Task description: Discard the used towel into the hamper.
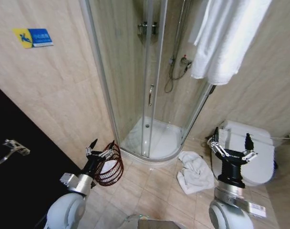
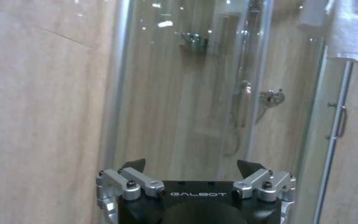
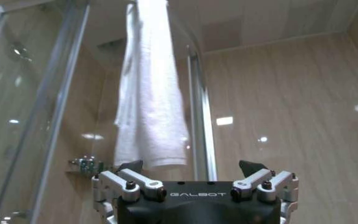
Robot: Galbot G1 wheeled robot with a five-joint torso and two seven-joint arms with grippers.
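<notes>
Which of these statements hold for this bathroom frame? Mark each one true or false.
1. A crumpled white towel lies on the floor tiles between the shower base and the toilet. True.
2. The hamper already holds the crumpled towel. False: that towel is on the floor, apart from the hamper.
3. The left gripper is shut on the hamper's rim. False: it is open and holds nothing, showing just in front of the hamper in the head view.
4. The right gripper is open and empty. True.
5. Another white towel hangs on the wall beside the shower enclosure. True.
</notes>
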